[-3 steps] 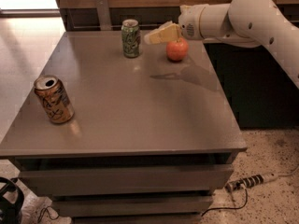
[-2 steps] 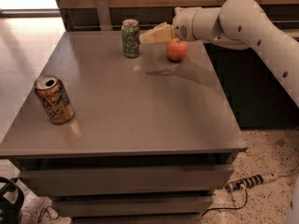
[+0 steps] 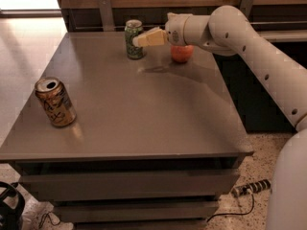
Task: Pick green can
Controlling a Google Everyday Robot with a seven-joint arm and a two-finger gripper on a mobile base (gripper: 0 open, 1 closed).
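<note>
Up top, green can (image 3: 130, 48): stands upright at the far edge of the grey table (image 3: 144, 123), near the middle of that edge; green and white body with dark squiggly markings, silver rim on top.
Green can's contents: lid seen only edge-on, so nothing inside can be told.
Green can's writing: the markings cannot be read as words.
Gripper (image 3: 139, 40): beige tip at the end of the white arm (image 3: 249, 37), which reaches in from the right above the tabletop; the tip is in front of the green can's right side about halfway up. It is not clamped on the can; whether it is spread or narrowed cannot be told.
Orange-brown can (image 3: 55, 102): 1 of the 2 cans on the table, upright near the front left corner, well apart from the green can; a dark opening shows in its silver lid, nothing visible inside.
Orange-brown can's writing: black lettering on the side, not legible.
Fruit (image 3: 182, 53): round, red-orange, on the table just right of the green can, partly behind the arm's wrist.
Floor: a power strip (image 3: 249, 188) with its cable lies to the right of the table's base.
</note>
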